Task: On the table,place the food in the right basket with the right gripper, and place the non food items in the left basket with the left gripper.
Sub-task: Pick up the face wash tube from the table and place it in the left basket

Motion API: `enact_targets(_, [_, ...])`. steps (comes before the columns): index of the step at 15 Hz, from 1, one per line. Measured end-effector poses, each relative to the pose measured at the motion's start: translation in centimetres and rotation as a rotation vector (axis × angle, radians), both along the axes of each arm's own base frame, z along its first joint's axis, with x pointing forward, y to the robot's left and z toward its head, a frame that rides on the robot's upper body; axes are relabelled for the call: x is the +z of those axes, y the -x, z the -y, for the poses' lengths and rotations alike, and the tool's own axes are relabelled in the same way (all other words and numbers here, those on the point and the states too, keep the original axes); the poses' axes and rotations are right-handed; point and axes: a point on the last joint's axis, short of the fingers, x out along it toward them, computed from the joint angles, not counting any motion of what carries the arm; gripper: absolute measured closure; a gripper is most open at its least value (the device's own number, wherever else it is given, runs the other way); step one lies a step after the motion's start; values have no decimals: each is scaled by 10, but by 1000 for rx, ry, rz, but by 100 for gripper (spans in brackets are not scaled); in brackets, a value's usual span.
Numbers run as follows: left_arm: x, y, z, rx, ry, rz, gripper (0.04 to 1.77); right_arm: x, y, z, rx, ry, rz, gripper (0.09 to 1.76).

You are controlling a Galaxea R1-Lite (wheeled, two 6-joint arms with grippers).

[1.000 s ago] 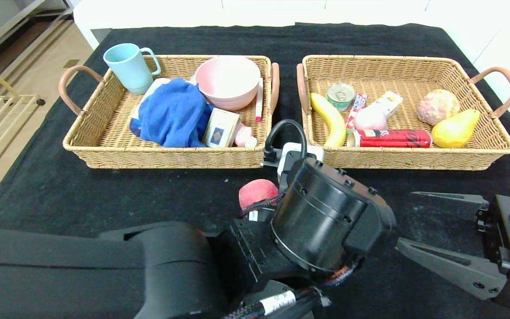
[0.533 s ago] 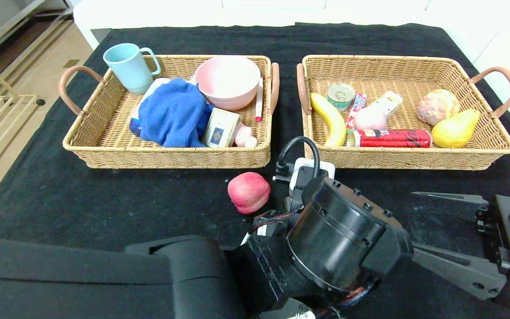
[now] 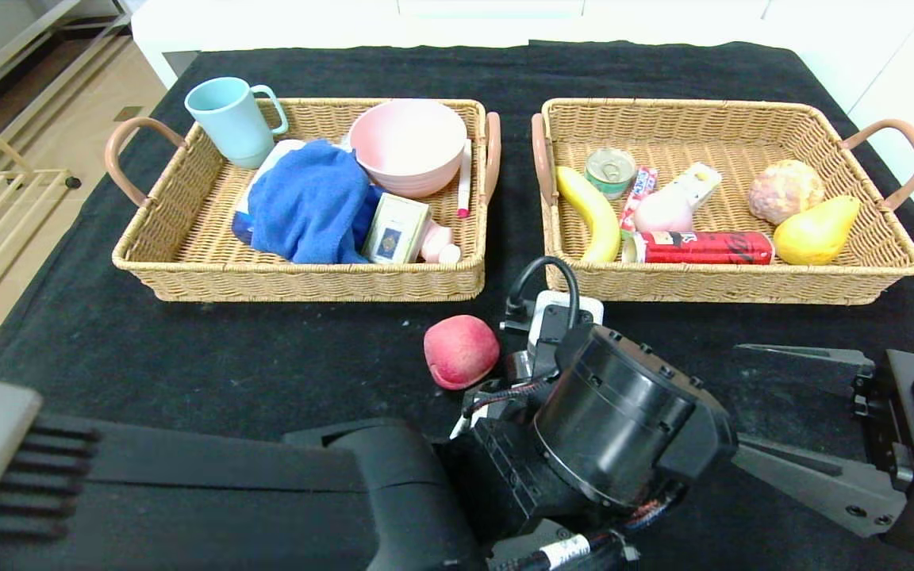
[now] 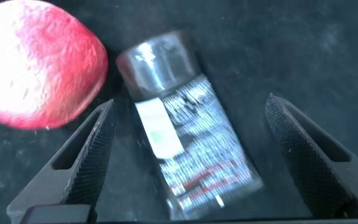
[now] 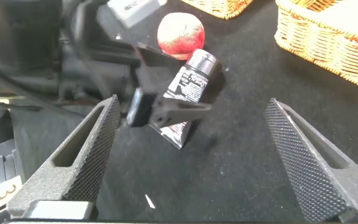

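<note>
Change: left arm has swung further toward 3 o'clock since a second ago, uncovering the peach, which was half hidden behind its wrist.
Tube: small squeeze tube [image 4: 188, 146] with a silvery, crinkled printed body and a round smooth cap, lying flat on the counter [image 3: 187, 349]; it sits between the spread fingers of the left tool [image 4: 194, 155], touching neither.
Left tool: jaws wide apart, dark ridged pads [image 4: 92, 155] either side of the tube; in the head view it is hidden under the arm's bulky black cylindrical wrist.
Peach: round, matte, red-pink with a dimpled skin [image 3: 461, 350], on the cloth just beside the tube's cap end, at about 9 o'clock of the left wrist in the head view.
Right tool: [image 3: 790, 420] low at 4 o'clock of the scene, long black wedge-shaped fingers wide apart, holding nothing, near the tube but not touching it.
Counter: covered in black, slightly fuzzy cloth.
Left basket: rectangular woven wicker [image 3: 298, 281] with tan looped handles, at 11 o'clock; holds a pale blue mug [image 3: 233, 119], a rumpled blue cloth [image 3: 310, 202], a smooth pink bowl [image 3: 408, 147], a small card box [image 3: 397, 230].
Right basket: matching wicker [image 3: 743, 281] at 1 o'clock; holds a curved yellow banana [image 3: 592, 214], a tin can [image 3: 609, 170], a red cylindrical can [image 3: 703, 247] lying on its side, a yellow pear [image 3: 816, 230].
</note>
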Motion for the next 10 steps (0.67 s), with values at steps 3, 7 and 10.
enact_targets(3, [-4, -6, 2, 17, 5, -4, 10, 0, 0, 0, 0, 0, 1, 14])
enact_targets(7, [-8, -10, 4, 28, -5, -7, 19, 0, 0, 0, 0, 0, 0, 14])
enact_targets(10, [-10, -11, 4, 29, -10, -9, 68, 0, 0, 0, 0, 0, 0, 14])
